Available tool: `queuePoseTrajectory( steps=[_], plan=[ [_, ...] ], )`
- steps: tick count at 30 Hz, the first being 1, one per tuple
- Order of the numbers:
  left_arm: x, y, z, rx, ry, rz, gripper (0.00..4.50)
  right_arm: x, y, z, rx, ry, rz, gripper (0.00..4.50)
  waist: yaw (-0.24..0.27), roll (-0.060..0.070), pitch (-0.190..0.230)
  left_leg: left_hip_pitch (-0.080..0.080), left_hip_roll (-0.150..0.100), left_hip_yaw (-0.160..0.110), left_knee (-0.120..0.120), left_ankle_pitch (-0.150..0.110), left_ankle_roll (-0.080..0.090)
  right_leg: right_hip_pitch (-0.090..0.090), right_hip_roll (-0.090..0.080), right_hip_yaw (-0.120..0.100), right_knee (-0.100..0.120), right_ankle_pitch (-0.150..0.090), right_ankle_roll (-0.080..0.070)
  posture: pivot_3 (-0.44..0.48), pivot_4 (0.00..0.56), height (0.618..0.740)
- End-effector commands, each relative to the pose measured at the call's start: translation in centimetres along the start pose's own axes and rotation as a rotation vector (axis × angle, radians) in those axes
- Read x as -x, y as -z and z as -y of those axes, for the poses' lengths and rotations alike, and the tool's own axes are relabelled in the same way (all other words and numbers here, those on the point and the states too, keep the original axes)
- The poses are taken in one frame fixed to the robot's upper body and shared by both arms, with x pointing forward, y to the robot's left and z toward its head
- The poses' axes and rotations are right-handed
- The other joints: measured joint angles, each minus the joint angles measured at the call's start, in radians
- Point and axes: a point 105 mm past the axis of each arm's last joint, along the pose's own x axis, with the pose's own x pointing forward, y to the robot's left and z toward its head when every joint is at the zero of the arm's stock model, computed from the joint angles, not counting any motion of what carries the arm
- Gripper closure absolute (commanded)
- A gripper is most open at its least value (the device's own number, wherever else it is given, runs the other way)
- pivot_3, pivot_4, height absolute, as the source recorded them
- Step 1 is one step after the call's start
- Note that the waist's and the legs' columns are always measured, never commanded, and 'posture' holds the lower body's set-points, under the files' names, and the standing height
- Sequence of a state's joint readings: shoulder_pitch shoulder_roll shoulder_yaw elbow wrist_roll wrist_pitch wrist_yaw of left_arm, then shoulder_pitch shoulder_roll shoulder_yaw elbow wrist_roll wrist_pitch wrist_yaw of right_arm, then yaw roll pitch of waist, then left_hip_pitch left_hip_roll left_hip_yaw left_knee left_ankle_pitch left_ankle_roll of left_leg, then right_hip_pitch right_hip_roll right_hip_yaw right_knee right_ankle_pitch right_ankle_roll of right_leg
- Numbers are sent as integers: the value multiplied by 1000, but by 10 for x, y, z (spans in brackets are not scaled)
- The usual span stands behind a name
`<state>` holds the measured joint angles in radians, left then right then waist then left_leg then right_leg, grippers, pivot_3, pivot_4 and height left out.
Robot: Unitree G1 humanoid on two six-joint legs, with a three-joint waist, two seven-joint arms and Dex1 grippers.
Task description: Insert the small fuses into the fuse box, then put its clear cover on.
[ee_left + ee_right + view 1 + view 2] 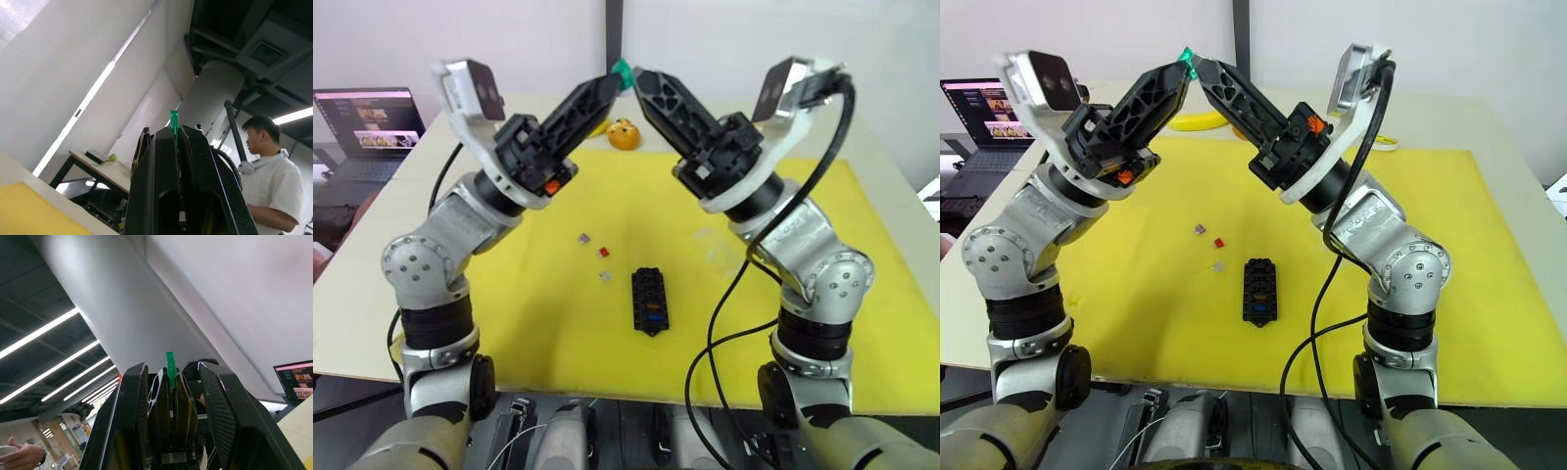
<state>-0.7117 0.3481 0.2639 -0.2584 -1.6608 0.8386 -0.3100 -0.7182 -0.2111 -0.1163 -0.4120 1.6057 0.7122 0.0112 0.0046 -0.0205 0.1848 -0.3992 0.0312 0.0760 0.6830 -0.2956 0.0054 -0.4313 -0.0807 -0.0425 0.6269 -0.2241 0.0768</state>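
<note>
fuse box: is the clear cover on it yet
Not on. The fuse box lies with its slots bare, a blue and an amber fuse seated; three small fuses lie loose on the yellow mat.

Both arms raised, left hand (613, 82) pinched shut (right hand (642, 83) parted).

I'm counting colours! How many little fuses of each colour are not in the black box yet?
Grey fuses: 2
Red fuse: 1
Green fuse, held in the left pincer: 1
Total: 4
</note>
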Motion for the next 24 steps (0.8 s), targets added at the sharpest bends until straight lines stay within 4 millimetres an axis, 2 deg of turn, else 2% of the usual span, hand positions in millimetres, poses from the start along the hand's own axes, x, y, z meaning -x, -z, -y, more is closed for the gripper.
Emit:
queuePoseTrajectory(
  steps=[1,11,14,16,24],
  plan=[
    [-4,-2,11,-24,38,2,4500,-5,-3,-18,26,-67,1,2772,0,0,0,0,0,0,0,0,0,0,0,0,0,0,0,0,150,737],
    [-4,-1,12,-19,35,-2,4500,-5,-3,-18,27,-68,1,2772,0,0,0,-1,0,0,0,0,0,0,0,0,-1,0,0,0,150,737],
    [-4,-1,12,-20,34,-4,4500,-5,-3,-18,27,-68,3,3572,0,0,0,-1,0,0,0,0,0,0,0,0,-1,0,0,0,150,737],
    [-4,-1,12,-20,33,-3,4500,-5,-4,-18,26,-68,6,4448,1,0,0,-1,0,0,0,0,0,0,0,0,-1,0,0,0,150,737],
    [-3,0,11,-20,26,-5,4500,-5,-4,-19,28,-71,9,4448,0,0,0,-5,0,0,0,0,0,-4,0,0,-2,0,0,0,150,737]
  ],
)
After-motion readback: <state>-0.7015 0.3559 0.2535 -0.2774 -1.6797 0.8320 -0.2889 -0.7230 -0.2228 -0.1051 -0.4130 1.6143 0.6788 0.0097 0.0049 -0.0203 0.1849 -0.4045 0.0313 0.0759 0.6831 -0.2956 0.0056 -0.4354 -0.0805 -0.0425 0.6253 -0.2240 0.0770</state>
